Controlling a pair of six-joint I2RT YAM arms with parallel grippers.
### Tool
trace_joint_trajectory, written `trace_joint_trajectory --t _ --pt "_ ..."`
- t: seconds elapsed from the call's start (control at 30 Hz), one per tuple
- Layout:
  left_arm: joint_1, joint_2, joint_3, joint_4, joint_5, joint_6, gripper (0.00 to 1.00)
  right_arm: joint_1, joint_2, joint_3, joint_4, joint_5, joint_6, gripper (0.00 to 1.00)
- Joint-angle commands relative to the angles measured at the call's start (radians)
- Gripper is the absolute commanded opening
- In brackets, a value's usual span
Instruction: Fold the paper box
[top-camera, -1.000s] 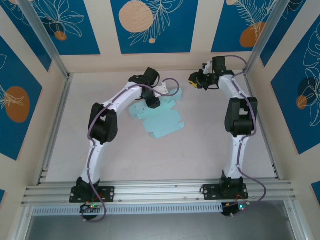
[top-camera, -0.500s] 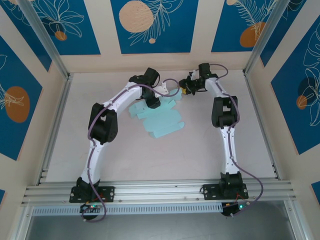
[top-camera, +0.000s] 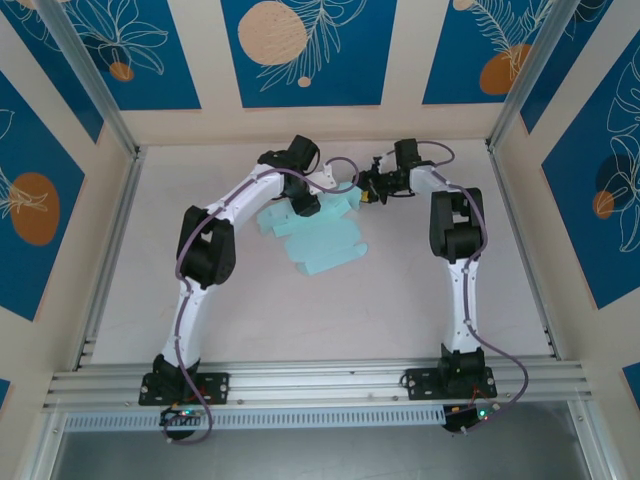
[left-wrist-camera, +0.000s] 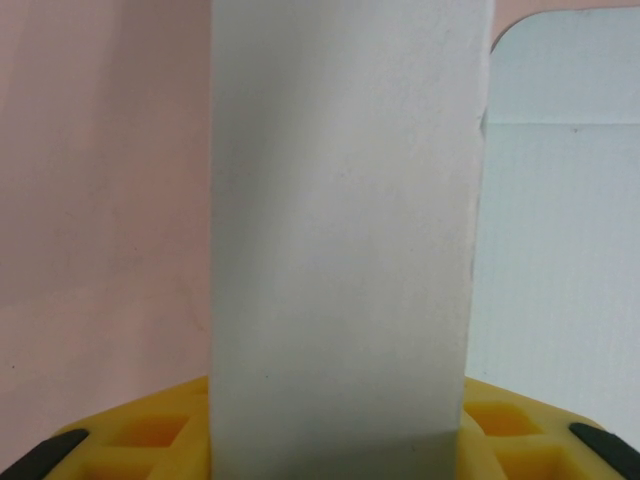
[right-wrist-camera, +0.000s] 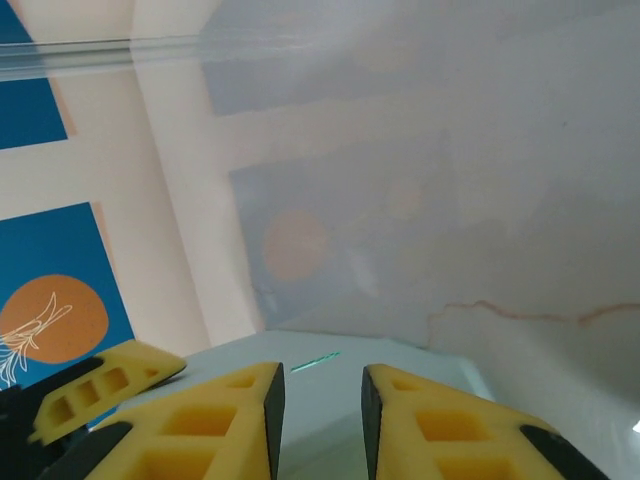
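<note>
Paper box (top-camera: 322, 240) lies on table (top-camera: 230, 310) as flat mint sheet, with both grippers at its far end. Step in hand, as you'd judge it: raising first flap.

Left gripper (top-camera: 306, 203): card strip (left-wrist-camera: 340, 250) stands face-on between its fingers (left-wrist-camera: 130, 440). You cannot tell pinch from mere contact.

Right gripper (top-camera: 366, 192) hovers just beside far-right flap, fingers narrowly parted, nothing between.

Next move calls for you to catch that flap's edge and crease it inward, gently, since card looks thin.

No brand, label or writing readable.
</note>
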Motion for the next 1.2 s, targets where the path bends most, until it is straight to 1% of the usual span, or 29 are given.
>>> trace_joint_trajectory --t 0.0,0.43,0.5,0.63,0.8,1.17 --pt "-0.009 0.0 -0.018 -0.005 -0.036 -0.023 0.41 0.026 -0.079 -0.055 0.04 -0.04 -0.003 0.3" --pt "-0.013 0.003 -0.018 0.001 -0.034 -0.03 0.41 0.09 -0.148 -0.144 0.062 0.0 -0.007 0.3" --pt "-0.014 0.003 -0.018 -0.002 -0.036 -0.029 0.41 0.095 -0.169 -0.165 0.061 0.02 -0.014 0.3" --pt "-0.015 0.001 -0.019 -0.005 -0.034 -0.027 0.41 0.102 -0.226 -0.237 0.057 0.098 -0.052 0.3" --pt "-0.015 -0.001 -0.019 -0.006 -0.033 -0.024 0.41 0.107 -0.266 -0.338 0.102 0.16 -0.077 0.3" --pt "-0.015 0.009 -0.015 -0.008 -0.037 -0.018 0.41 0.138 -0.269 -0.379 0.139 0.2 -0.143 0.3"
